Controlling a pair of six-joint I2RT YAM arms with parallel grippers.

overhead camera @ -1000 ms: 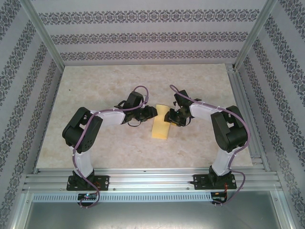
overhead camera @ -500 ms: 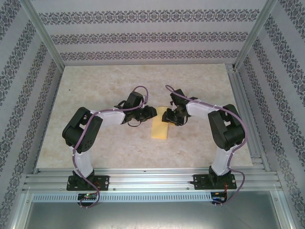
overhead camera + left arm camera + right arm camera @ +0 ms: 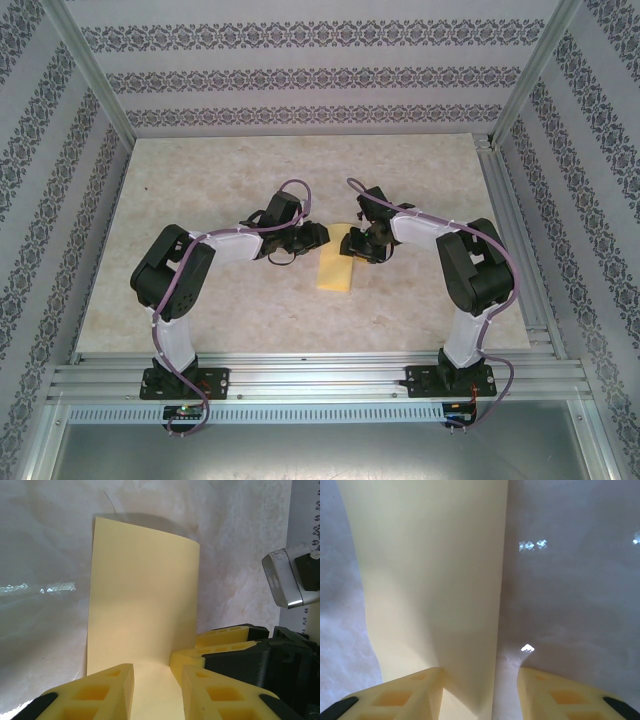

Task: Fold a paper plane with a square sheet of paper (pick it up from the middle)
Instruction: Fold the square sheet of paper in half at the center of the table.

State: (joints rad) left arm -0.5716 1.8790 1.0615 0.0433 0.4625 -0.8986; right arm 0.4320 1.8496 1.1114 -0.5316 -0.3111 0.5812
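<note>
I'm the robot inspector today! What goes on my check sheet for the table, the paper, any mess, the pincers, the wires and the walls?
Surface: pale marbled tabletop, bare, no spills seen.
Job's things: pale-yellow narrow paper sheet, on the table between the arms, not lying fully flat; no plane shape yet.
Clutter: nothing seen.
Grippers: left pincer open, paper between its yellow fingers; right pincer open, straddling one paper edge.
Cables: purple cables looped along both arms, none on the paper.
Surroundings: patterned wallpaper walls, aluminium frame posts.
</note>
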